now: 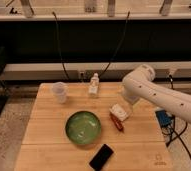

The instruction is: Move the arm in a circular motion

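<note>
The large glossy white arm (154, 92) reaches in from the right edge over the wooden table (44, 135). Its bulbous elbow joint (138, 80) sits above the table's right back part, and the last segment bends down to the gripper (120, 112). The gripper hangs over the table's right middle, above and beside a small red-orange packet (117, 122). I cannot make out whether it touches the packet.
A green bowl (83, 127) sits at the table's middle front, and a black phone (101, 156) lies at the front edge. A clear cup (60, 91) and a small white bottle (93, 84) stand at the back. Cables (59, 45) hang behind; a blue object (164, 119) is off the right edge.
</note>
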Tool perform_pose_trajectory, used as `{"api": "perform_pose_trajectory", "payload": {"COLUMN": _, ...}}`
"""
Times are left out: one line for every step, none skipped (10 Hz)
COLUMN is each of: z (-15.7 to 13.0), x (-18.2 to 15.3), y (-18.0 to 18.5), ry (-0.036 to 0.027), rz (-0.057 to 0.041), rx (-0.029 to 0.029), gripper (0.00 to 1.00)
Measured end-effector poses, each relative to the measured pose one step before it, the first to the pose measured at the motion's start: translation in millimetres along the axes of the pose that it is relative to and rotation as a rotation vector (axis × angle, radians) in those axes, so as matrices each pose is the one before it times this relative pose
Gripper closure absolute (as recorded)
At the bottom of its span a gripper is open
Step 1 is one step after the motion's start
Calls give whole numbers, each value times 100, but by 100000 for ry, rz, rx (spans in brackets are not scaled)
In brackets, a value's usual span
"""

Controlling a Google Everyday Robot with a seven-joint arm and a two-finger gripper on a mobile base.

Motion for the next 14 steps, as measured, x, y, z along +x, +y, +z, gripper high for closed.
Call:
{"api": "perform_pose_trajectory", "payload": {"z": -24, "x": -81, "y": 26, "ry": 108, "rz": -681, "rx": 14, "gripper": 20}}
{"api": "perform_pose_trajectory", "payload": {"z": 20, "x": 119, "y": -96, "ry": 141, "rz": -470, "rx": 159, "gripper": 20}}
{"api": "perform_pose_trajectory", "payload": {"z": 84, "x": -10, "y": -179, "ry": -167, "rz": -568, "rx": 259, "gripper": 20}}
{"api": "perform_pose_trajectory", "payload": {"z": 76, "x": 93, "y": -15, "ry": 5, "rz": -274, "rx": 0, "gripper": 20}}
{"api": "perform_pose_trajectory", "payload": {"z": 105, "x": 33, "y": 45, "ry": -19, "rz": -231, "rx": 86, "gripper": 20}}
{"api": "perform_pose_trajectory", "payload": {"z": 87, "x": 98, "y": -46, "ry": -4, "rz": -607, "rx": 232, "gripper": 20}}
{"api": "perform_pose_trajectory", "payload": {"z": 64, "x": 82, "y": -32, "ry": 43, "rz": -529, "rx": 114, "gripper": 20}}
{"api": "perform_pose_trajectory", "payload": {"z": 51, "x": -33, "y": -11, "ry": -80, "rz": -413, "rx": 1, "gripper": 20}}
{"api": "perform_pose_trajectory", "payload": {"z": 87, "x": 11, "y": -39, "ry": -14, "rz": -445, "rx": 268, "gripper": 20}}
{"api": "perform_pose_trajectory", "payload": {"z": 107, "x": 104, "y": 50, "ry": 71, "rz": -230, "rx": 141, "gripper": 20}}
{"api": "perform_pose_trajectory", "payload": {"z": 74, "x": 43, "y": -15, "ry": -30, "rz": -533, "rx": 1, "gripper": 20}}
{"api": "perform_pose_trajectory", "payload": {"z": -14, "x": -49, "y": -152, "ry": 25, "rz": -849, "rx": 65, "gripper": 20}}
{"api": "perform_pose_trajectory", "payload": {"z": 58, "x": -71, "y": -62, "ry": -44, "rz": -777, "rx": -21, "gripper": 20}}
{"api": "perform_pose_trajectory", "payload": {"z": 101, "x": 16, "y": -5, "ry": 14, "rz": -425, "rx": 165, "gripper": 20}}
